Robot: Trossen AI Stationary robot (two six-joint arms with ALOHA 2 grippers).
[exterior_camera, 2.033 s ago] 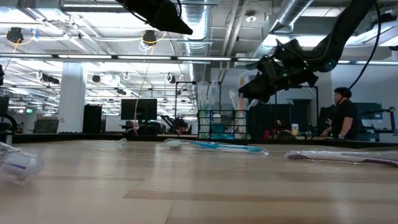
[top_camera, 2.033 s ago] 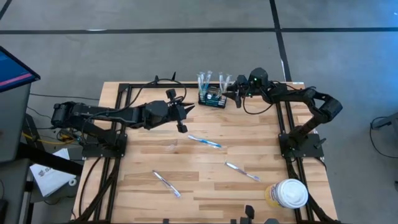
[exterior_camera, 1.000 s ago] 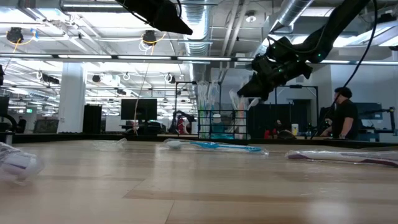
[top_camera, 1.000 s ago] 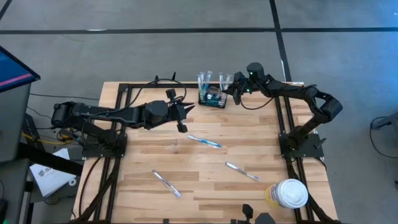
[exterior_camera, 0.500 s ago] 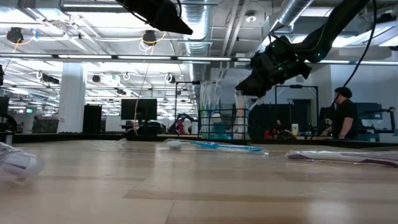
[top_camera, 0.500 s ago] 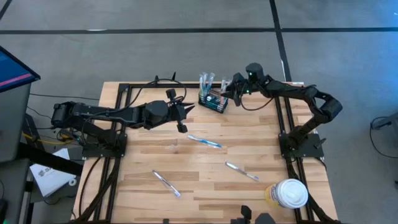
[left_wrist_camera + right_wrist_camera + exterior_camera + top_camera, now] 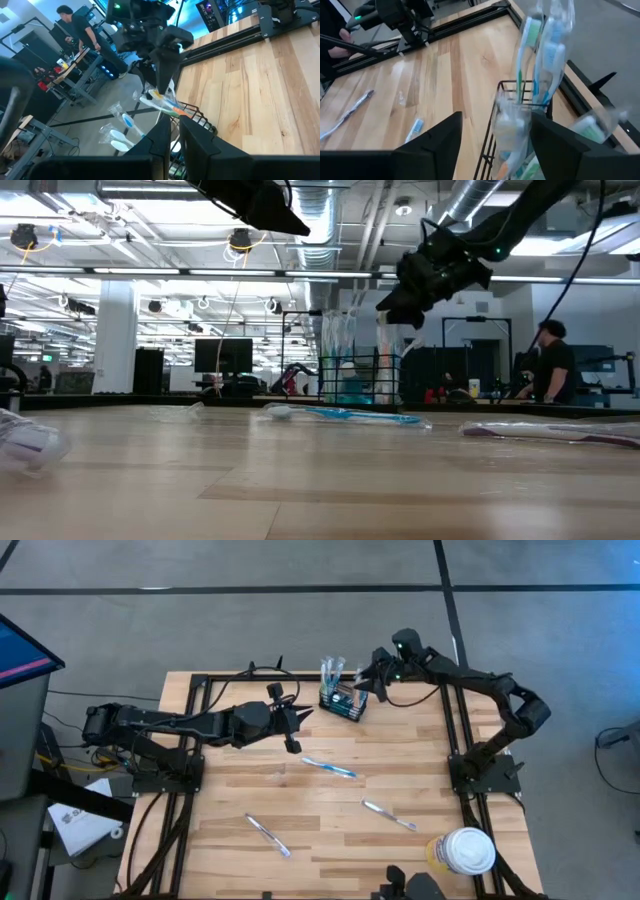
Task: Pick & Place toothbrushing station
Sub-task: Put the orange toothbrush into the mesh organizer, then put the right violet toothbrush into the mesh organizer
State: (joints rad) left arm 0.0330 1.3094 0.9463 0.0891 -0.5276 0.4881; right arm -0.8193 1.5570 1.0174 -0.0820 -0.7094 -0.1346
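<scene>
Since the right gripper [image 7: 372, 678] hangs just above the holder [image 7: 343, 702], on its right side, with wrapped brushes [image 7: 543, 45] sticking up between it and the mesh, the main risk is a snag: any move down or sideways could catch a wrapper or the wire rim and tip the light holder or drag it along the table [image 7: 250, 790]. The holder already looks slightly skewed at the table's far edge, so a knock could push it toward that edge. A regrasp could also close on a wrapper instead of the wire, and a lift would then pull a brush out.

Right gripper: fingers spread wide, holding nothing; in the right wrist view the holder's rim and brushes sit in the gap between them, contact not clear.

Left gripper [image 7: 292, 740]: well to the left of the holder, above the table; fingers nearly together in the left wrist view, nothing visible between them.

Three loose brushes [image 7: 330, 768] lie nearer than the holder, well apart from it. A tub [image 7: 465, 850] sits far from it at the near right corner.
</scene>
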